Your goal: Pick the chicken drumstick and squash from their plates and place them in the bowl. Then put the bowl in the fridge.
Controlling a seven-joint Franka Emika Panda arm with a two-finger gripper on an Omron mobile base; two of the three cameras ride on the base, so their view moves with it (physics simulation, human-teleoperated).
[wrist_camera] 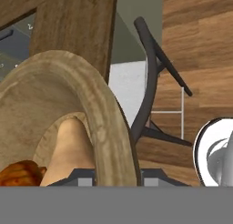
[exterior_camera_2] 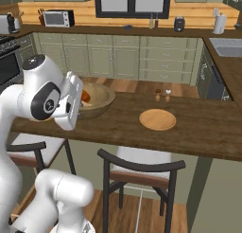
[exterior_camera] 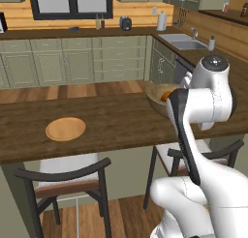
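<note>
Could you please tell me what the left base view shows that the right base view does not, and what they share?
Left base view: the left-hand plate, empty, to the left of the bowl, and the faucet at the sink.
Right base view: the right-hand plate, empty, to the right of the bowl, two small shakers behind it, and the microwave.
Both: the bowl with the chicken drumstick in it, and the paper towel roll.

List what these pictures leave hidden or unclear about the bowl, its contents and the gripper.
- Left base view: the arm covers much of the bowl; of the chicken drumstick just an orange patch shows.
- Right base view: the hand hides the bowl's near side and where the gripper meets it.
- Hand view: the bottom edge cuts off the squash, the drumstick and the fingertips at the rim.
</note>
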